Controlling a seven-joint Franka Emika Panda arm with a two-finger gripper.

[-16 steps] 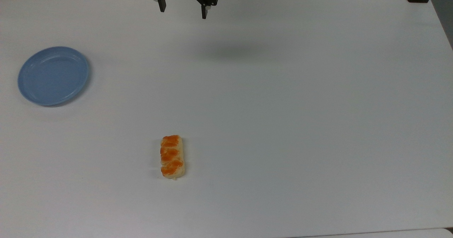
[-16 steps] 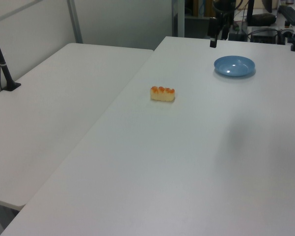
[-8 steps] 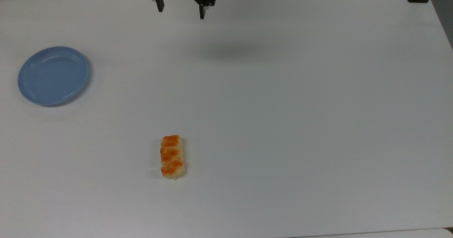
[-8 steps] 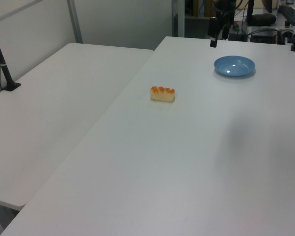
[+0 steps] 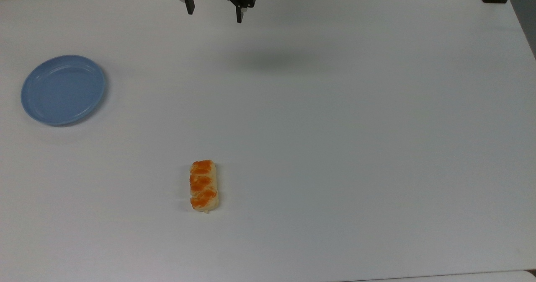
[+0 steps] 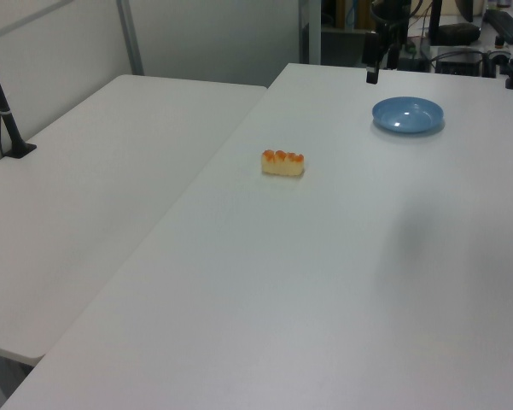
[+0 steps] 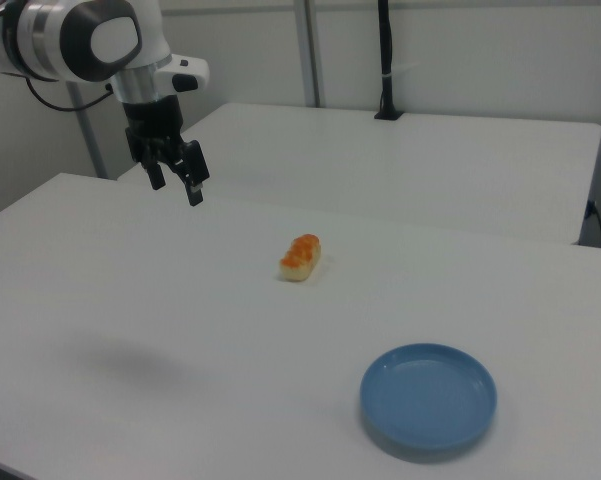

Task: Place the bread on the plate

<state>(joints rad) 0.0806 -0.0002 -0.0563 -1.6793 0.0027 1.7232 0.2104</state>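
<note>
bread (image 5: 204,185) lies flat on white table (image 5: 335,127), long axis running up-down in top view, glazed side up, nothing touching it. plate (image 5: 63,89) sits empty, well apart, toward top view's left edge. gripper (image 5: 213,16) hangs high above table's far edge, fingers pointing down, jaws apart, holding nothing. judgement: approach stage, open jaws ready to span bread's narrow width. bread not yet gripped; whole transfer remains.

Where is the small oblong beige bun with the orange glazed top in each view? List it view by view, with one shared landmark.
Top view: small oblong beige bun, lower centre-left.
Left view: bun, upper centre.
Right view: bun, centre.
Shared landmark: the round light-blue plate, lying apart from the bun on the white table.
</note>
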